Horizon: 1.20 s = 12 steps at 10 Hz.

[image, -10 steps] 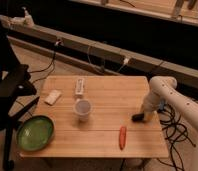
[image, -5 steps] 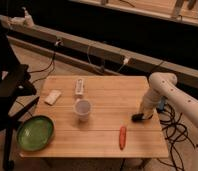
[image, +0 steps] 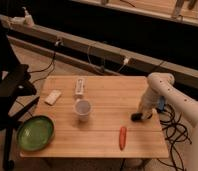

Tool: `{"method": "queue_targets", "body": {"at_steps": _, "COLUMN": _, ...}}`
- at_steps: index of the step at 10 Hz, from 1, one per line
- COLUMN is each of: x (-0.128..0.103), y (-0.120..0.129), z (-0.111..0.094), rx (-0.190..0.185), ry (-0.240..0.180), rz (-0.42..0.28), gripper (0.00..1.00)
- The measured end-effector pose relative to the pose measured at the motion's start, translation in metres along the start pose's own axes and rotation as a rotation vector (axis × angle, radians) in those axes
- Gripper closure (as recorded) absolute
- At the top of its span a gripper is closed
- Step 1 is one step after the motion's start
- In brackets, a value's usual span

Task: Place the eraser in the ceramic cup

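Note:
The white ceramic cup [image: 82, 108] stands upright near the middle of the wooden table [image: 107, 100]. My gripper [image: 137, 117] is down at the tabletop on the right side, well to the right of the cup, at the end of the white arm [image: 159, 85]. A small dark shape sits at the gripper's tip on the table. I cannot tell the black eraser apart from the gripper's dark end there.
An orange-red stick [image: 122, 137] lies near the front edge, just left of and in front of the gripper. A green bowl [image: 35, 132] sits at the front left corner. A beige block [image: 52, 96] and a white oblong object [image: 79, 87] lie behind the cup. Cables hang off the right edge.
The arm's upper joint has lifted slightly. The gripper tip stays at about the same spot on the right side of the table.

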Motion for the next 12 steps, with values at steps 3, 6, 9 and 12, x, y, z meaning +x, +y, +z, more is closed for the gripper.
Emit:
{"method": "queue_targets", "body": {"at_steps": 3, "x": -0.014, "y": -0.003, "z": 0.001, "rx": -0.002, "ry": 0.013, "rz": 0.009, "gripper": 0.80}}
{"method": "queue_targets", "body": {"at_steps": 6, "x": -0.008, "y": -0.005, "z": -0.001, "rx": 0.006, "ry": 0.021, "rz": 0.028, "gripper": 1.00}}
{"method": "queue_targets", "body": {"at_steps": 9, "x": -0.012, "y": -0.013, "z": -0.021, "rx": 0.078, "ry": -0.045, "rz": 0.030, "gripper": 1.00}}
{"method": "queue_targets", "body": {"at_steps": 12, "x": -0.045, "y": -0.044, "z": -0.070, "rx": 0.202, "ry": -0.052, "rz": -0.018, "gripper": 1.00}}
